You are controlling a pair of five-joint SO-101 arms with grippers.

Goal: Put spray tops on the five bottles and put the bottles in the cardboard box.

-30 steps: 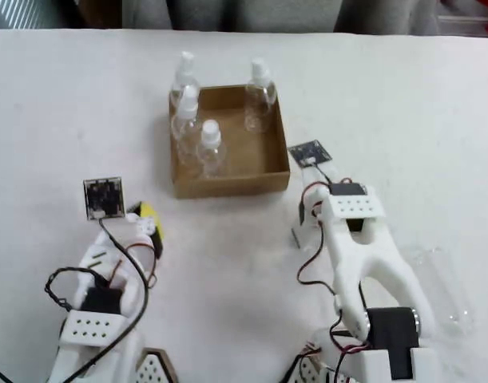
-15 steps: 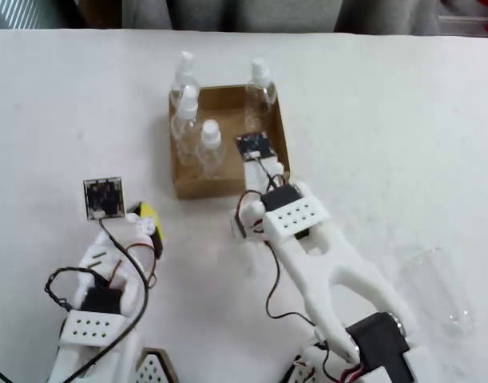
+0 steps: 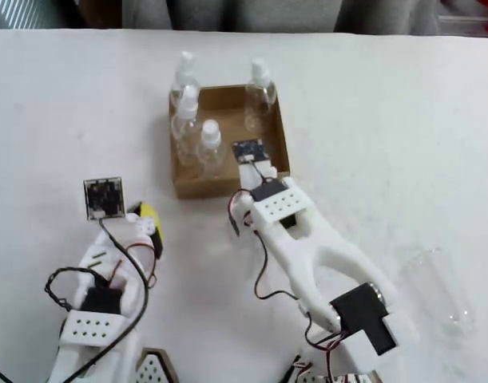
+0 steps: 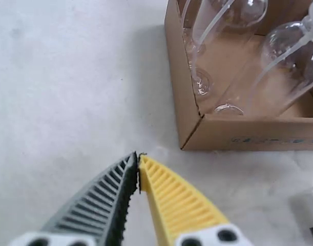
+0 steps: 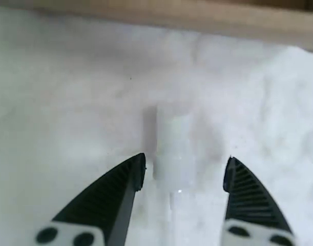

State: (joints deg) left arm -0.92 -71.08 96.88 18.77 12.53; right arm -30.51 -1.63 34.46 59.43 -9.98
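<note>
**Mia:** What is in the cardboard box?

**Ben:** Four bottles, all standing up. The first bottle is in the 11 o'clock corner. The second bottle is in the 1 o'clock corner. The third bottle is by the 9 o'clock wall. The fourth bottle is by the front wall, toward the 7 o'clock corner. Each one has a white spray top on it.

**Mia:** So how many bottles are there in all?

**Ben:** Five. The fifth bottle lies on its side on the table. It is at about 4 o'clock from the box and well apart from it. It is clear and hard to see.

**Mia:** Are there any spray tops lying loose?

**Ben:** One. The loose spray top lies on the table at 6 o'clock from the box, near its front wall.

**Mia:** What are the two grippers doing?

**Ben:** The right gripper is spread wide. It has one finger on each side of the loose spray top and it is not gripping it. The left gripper is pinched tight, tip to tip, with nothing in it. It is over the table at 7 o'clock from the box, near the corner.
</note>
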